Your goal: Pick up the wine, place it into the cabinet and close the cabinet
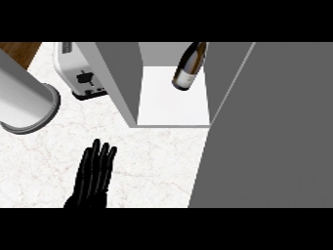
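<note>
Dark glass wine bottle (188, 67) stood inside the open white cabinet (173, 105), far right of centre. Left hand (93, 176), black, hovered above the marble counter (39, 166), fingers straight and together, holding nothing (right hand unseen). The grey cabinet door (277, 127) stood open; swinging it shut carelessly might jolt the bottle over.

The cabinet (170, 105) opening faces the bench (147, 161), and bare marbled bench lies in front of it. Inside, the wine bottle (188, 66) stands toward the right rear, leaving white floor free ahead of it. To the cabinet's right, its open grey door (277, 132) blocks that side. Just left of the cabinet stands a toaster (82, 78); farther left, a large grey cylinder (17, 95).
</note>
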You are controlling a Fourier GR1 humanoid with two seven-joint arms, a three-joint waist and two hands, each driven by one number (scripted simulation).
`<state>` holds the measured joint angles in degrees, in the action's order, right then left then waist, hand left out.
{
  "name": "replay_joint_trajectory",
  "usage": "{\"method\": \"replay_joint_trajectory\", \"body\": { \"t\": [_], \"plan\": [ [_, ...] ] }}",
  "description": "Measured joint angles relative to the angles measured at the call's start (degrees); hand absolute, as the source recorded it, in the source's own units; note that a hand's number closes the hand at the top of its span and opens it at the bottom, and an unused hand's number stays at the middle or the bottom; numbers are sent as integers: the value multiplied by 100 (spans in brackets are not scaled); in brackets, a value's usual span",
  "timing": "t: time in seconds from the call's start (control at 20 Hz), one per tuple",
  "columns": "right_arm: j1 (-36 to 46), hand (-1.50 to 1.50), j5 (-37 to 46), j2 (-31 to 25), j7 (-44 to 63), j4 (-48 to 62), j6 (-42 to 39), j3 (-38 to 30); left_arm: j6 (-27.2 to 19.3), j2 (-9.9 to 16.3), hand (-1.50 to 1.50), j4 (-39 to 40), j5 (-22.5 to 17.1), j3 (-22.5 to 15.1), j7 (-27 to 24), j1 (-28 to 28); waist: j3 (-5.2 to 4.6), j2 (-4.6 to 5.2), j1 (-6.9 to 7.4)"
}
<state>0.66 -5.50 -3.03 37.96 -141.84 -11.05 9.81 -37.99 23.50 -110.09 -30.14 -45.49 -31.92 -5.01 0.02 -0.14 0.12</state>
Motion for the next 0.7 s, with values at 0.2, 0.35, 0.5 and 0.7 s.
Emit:
{"method": "replay_joint_trajectory", "body": {
  "t": [0.2, 0.35, 0.5, 0.7],
  "plan": [
    [-122, 150, -39, -3, 25, -27, -130, 189, 304, 329, -150, -291, -60, 203, -22, -296, -1, 0, -6],
    [-240, 150, -97, 101, 173, -22, -139, 426, 532, 536, -150, -422, -216, 466, -73, -481, -3, 0, -5],
    [-433, 150, -144, 230, 335, -17, -102, 740, 658, 760, -150, -618, -351, 766, -37, -629, -3, -3, -1],
    [-687, 150, -189, 305, 518, -46, -6, 1208, 1026, 1094, -150, -843, -677, 1327, -107, -921, -4, -8, 5]
  ]
}}
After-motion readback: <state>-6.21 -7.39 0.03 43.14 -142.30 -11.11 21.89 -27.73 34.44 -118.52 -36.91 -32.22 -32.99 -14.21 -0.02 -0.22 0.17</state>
